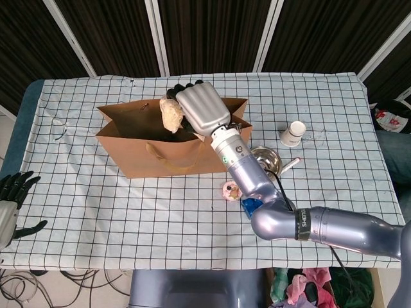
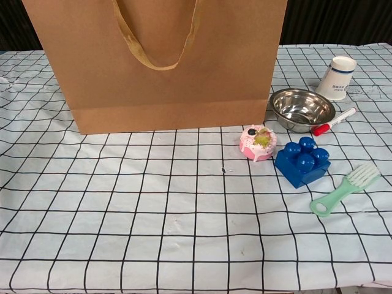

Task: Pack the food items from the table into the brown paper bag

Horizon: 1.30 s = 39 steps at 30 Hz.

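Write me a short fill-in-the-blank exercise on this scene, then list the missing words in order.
1. The right hand holds a pale food item above the open brown paper ____.
2. The pink cake lies on the table beside a blue ____.
3. The red marker lies next to the steel ____.
4. The paper cup stands upside ____.

Missing words: bag; block; bowl; down

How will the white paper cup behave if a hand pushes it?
The paper cup stands upside down and slightly tilted, so it probably slides or tips easily. It looks thin and light, likely crushing under a firm grip. Once tipped, it may roll toward the marker.
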{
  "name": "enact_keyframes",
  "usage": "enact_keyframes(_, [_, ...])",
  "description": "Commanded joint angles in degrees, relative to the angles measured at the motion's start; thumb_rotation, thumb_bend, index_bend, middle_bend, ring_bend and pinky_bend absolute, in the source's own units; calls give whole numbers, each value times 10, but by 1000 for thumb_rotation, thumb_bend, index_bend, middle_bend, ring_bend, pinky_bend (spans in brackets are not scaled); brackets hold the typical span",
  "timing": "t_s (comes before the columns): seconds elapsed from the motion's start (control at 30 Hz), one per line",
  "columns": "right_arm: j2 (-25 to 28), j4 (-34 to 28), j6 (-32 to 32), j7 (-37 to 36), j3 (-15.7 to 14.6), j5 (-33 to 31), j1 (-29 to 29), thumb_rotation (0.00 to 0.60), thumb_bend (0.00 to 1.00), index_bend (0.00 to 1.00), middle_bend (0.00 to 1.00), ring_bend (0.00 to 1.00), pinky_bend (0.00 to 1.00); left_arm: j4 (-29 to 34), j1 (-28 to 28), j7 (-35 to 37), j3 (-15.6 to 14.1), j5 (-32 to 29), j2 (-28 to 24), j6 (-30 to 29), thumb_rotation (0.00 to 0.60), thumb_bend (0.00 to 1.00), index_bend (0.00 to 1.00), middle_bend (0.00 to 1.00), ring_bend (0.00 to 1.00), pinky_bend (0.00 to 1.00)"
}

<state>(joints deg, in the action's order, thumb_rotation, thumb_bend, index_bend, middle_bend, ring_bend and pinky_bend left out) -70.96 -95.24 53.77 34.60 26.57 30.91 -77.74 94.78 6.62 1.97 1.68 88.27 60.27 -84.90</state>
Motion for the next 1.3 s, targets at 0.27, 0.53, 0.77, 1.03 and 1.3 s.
enact_keyframes(0.27, [21,-19,5,8,-7,-28,-8,600,260,147,96,195,262,2,0,-1,0,-1,-1,1,600,48,142,54,0,11])
enact_keyframes(0.53, [91,-115,81,-4,12,7,31,600,255,138,92,194,258,2,-2,-2,5,-10,-1,-2,600,48,142,53,0,11])
enact_keyframes(0.77, [191,-285,172,-21,-16,75,144,600,254,135,131,209,257,5,-3,-6,3,-4,-1,-5,600,48,142,53,0,11])
enact_keyframes(1.03, [201,-388,238,-42,-179,306,325,600,255,144,183,266,259,8,-6,-8,3,-1,-1,-11,600,48,142,53,0,11])
enact_keyframes(1.3, [104,-345,215,-26,-241,385,370,600,257,215,259,351,383,8,-9,-4,2,7,-1,-22,600,48,142,53,0,11])
